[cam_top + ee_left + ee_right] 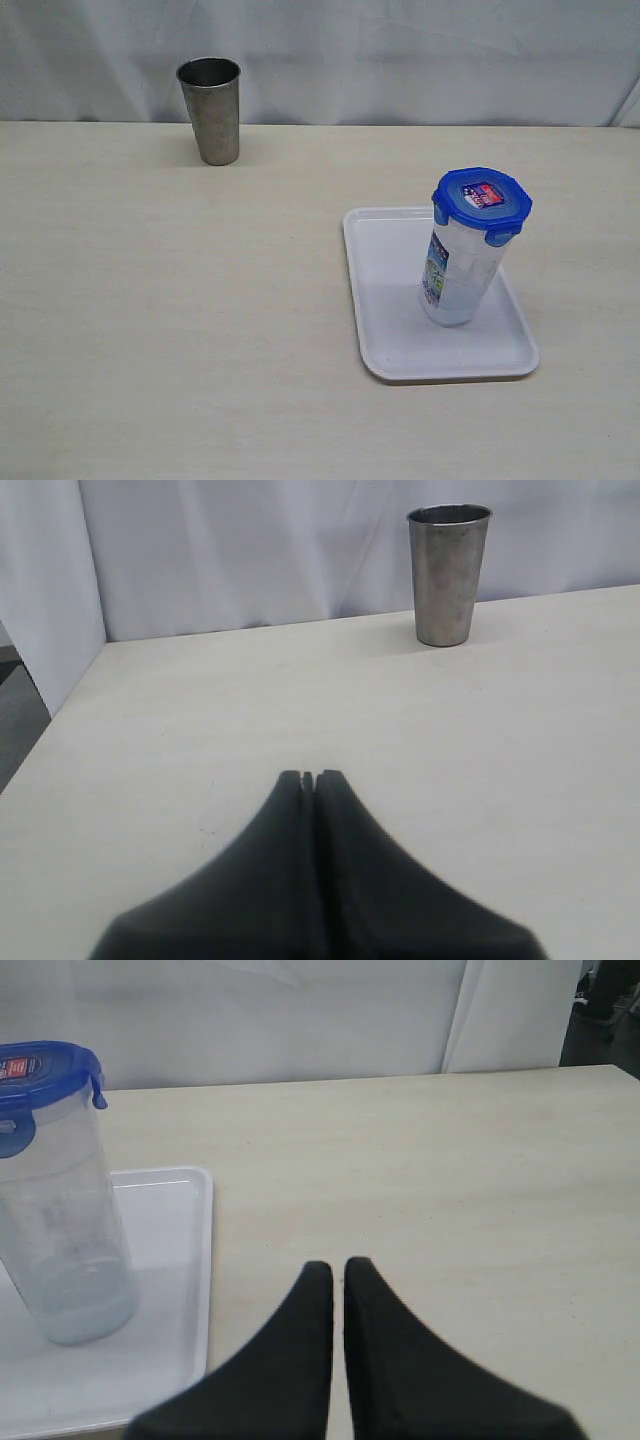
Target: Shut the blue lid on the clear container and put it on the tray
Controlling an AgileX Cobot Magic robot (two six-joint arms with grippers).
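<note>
The clear container (458,280) stands upright on the white tray (385,300), with the blue lid (482,204) sitting on its top. The right wrist view shows the same clear container (65,1230), blue lid (45,1070) and tray (170,1260). My right gripper (337,1266) is shut and holds nothing, hanging over bare table beside the tray, apart from the container. My left gripper (310,776) is shut on nothing, over bare table well short of the tumbler. Neither arm shows in the exterior view.
A steel tumbler (211,110) stands upright near the table's far edge at the back left; the left wrist view shows this tumbler (448,572) too. A white backdrop (400,50) runs behind the table. The table's side edge (55,715) drops off beside my left gripper.
</note>
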